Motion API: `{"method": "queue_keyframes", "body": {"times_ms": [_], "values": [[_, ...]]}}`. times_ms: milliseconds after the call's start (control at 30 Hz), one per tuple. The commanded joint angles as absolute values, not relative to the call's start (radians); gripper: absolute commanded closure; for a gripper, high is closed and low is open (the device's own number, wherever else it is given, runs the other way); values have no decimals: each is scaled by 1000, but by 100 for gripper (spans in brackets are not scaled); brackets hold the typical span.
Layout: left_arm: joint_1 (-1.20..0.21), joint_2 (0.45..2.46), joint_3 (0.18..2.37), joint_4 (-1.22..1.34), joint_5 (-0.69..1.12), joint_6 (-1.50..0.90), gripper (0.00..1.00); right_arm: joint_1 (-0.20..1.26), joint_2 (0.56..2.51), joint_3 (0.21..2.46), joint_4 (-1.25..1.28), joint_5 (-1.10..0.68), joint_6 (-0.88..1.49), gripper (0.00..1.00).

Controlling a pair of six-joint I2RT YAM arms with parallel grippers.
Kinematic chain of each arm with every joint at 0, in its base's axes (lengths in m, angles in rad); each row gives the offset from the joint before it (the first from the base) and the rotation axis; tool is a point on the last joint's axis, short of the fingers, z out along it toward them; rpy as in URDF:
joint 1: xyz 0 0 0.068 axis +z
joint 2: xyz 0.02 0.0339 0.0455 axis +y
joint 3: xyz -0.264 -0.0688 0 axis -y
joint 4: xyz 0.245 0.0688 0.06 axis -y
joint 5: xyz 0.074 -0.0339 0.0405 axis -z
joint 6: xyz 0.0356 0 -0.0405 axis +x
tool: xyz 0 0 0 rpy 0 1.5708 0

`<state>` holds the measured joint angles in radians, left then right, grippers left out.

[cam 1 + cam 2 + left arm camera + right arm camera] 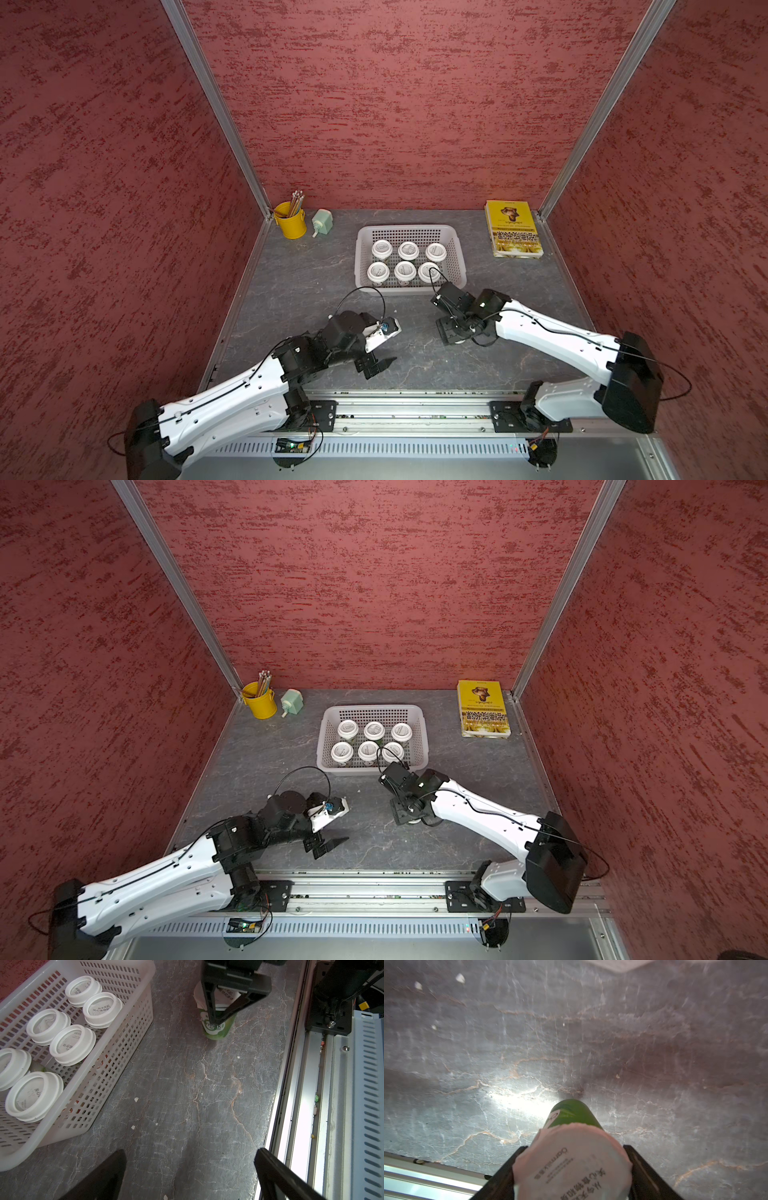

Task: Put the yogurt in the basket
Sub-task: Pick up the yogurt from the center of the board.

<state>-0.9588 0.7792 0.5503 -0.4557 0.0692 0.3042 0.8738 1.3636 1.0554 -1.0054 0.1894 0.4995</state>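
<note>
Near perforated basket point(124, 1043), right pincer point(575, 1146) gripping green yogurt cup point(218, 1030)

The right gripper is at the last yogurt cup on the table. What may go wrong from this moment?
1. The right gripper clamps the last cup high, near its crumpled top; the cup may slip or tilt when lifted.
2. The six cups fill most of the basket; the newcomer may land on top of one or tip a neighbour.
</note>
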Motion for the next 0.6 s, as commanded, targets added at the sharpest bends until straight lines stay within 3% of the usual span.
{"method": "queue_keyframes", "body": {"times_ms": [0,567], "values": [[-963,776,538,-465,64,315,0,857,1334,1133,-1082,256,445,27],[-965,757,535,-458,72,307,0,665,1486,1478,-1110,218,167,27]]}}
